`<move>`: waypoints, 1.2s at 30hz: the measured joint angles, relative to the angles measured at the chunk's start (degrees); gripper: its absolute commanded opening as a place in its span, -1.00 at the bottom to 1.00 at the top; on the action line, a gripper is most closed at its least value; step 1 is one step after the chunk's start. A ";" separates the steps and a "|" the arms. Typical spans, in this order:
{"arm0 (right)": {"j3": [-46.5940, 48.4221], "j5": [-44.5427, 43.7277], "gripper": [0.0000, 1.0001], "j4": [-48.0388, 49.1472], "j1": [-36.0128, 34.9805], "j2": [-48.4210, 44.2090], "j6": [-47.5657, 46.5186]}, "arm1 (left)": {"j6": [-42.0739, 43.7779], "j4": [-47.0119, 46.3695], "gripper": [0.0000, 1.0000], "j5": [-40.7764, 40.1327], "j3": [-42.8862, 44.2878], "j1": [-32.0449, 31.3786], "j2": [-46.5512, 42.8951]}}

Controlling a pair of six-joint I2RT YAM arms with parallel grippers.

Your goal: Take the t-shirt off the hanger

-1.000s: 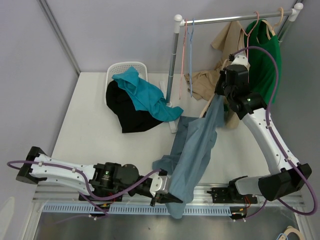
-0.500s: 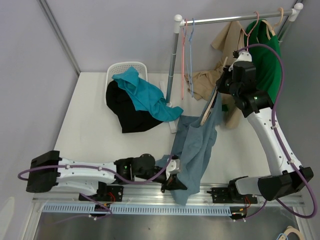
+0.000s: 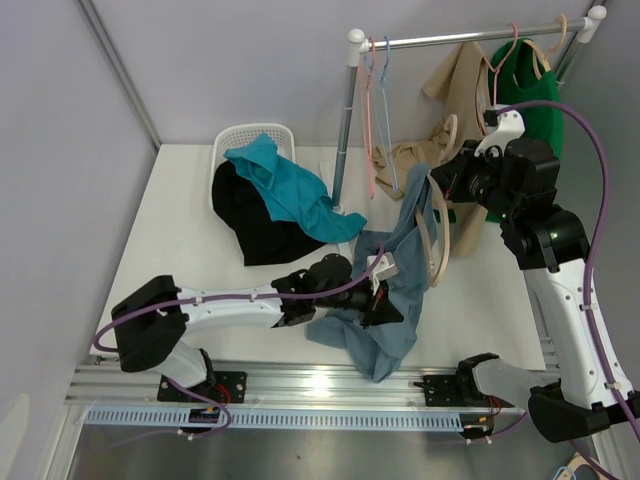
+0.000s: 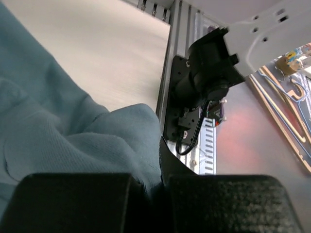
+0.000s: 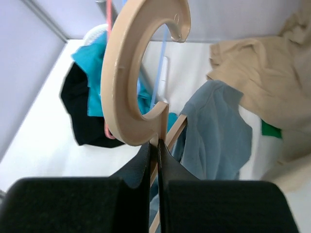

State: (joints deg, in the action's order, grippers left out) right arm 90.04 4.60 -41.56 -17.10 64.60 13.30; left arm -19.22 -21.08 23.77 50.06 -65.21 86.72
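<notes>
The grey-blue t-shirt (image 3: pixel 385 290) hangs from a beige wooden hanger (image 3: pixel 435 235) and spills onto the table. My right gripper (image 3: pixel 462 185) is shut on the hanger's neck below its hook (image 5: pixel 133 73), holding it in the air; the shirt (image 5: pixel 214 131) drapes from the hanger's arm. My left gripper (image 3: pixel 385 305) is low over the table and shut on a fold of the shirt (image 4: pixel 73 136). Its fingertips are buried in cloth.
A white basket (image 3: pixel 250 140) with teal and black clothes sits at the back left. A clothes rail (image 3: pixel 450 38) at the back holds pink and blue hangers (image 3: pixel 375 110), a beige garment (image 3: pixel 455 80) and a green one (image 3: pixel 535 100). The table's front rail (image 3: pixel 320 385) is near.
My left gripper has drawn the shirt's lower end from the front edge back toward the table's middle. My right gripper has risen with the hanger, whose beige arm now shows bare.
</notes>
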 measured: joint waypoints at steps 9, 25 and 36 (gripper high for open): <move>9.51 10.08 -1.00 -1.84 1.86 5.11 4.92 | -7.13 1.09 -0.99 1.99 -0.24 7.06 5.01; 3.54 7.58 -1.00 -10.64 1.57 1.66 3.08 | -7.26 8.09 -0.99 -8.57 7.82 7.04 2.91; 1.90 4.83 -1.00 7.28 1.60 1.62 -4.83 | -2.69 34.84 -0.99 -13.22 19.39 5.46 -10.51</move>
State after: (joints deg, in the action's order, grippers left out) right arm 91.94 9.43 -34.28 -15.51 66.22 8.47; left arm -21.91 13.76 10.55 69.45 -59.75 76.20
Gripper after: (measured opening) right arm 0.033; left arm 0.012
